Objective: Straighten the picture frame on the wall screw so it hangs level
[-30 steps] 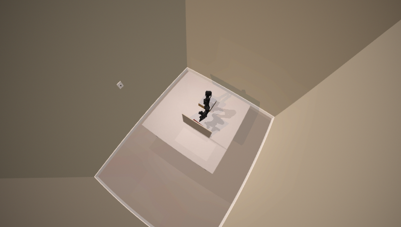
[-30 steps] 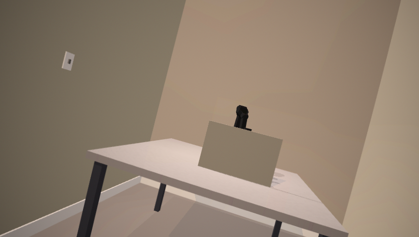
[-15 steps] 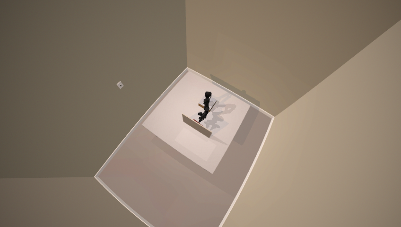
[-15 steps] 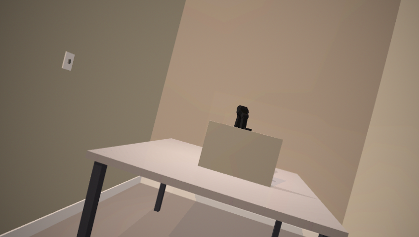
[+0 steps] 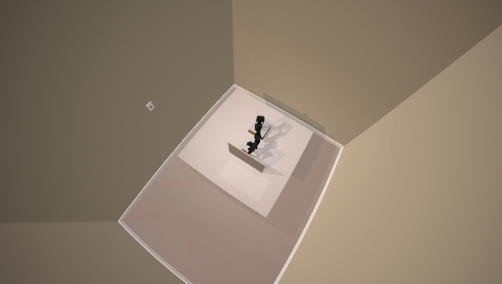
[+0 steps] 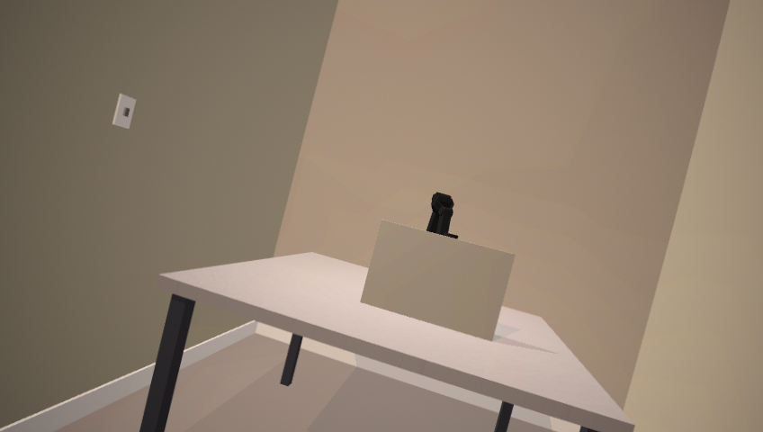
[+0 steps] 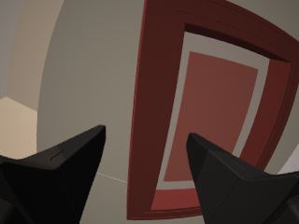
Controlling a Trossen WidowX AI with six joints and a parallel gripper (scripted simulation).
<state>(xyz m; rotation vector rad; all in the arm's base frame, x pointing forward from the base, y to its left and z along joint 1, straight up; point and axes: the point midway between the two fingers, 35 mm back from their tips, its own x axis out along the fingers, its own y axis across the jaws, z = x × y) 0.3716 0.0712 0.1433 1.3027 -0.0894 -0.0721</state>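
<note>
The red picture frame (image 7: 159, 70) (image 5: 244, 151) hangs on the robot's side of the upright beige board (image 7: 89, 84) (image 5: 246, 157) (image 6: 435, 281). It fills much of the wrist view, with a pale mat around a pinkish-red picture. My gripper (image 7: 147, 135) is open and empty, close in front of the frame. The frame's left bar, as seen there, shows between the two fingertips; I cannot tell whether they touch it. The right finger overlaps the picture in view. The screw and notched strip are hidden. I cannot tell the frame's tilt from this slanted view. The board hides the frame in the exterior view.
The black arm (image 5: 258, 132) (image 6: 441, 216) stands on the pale table (image 5: 211, 140) (image 6: 240, 289) behind the board. A brown-orange piece (image 5: 251, 132) lies beside the arm's base. A light switch (image 5: 150, 106) (image 6: 124, 111) is on the left room wall.
</note>
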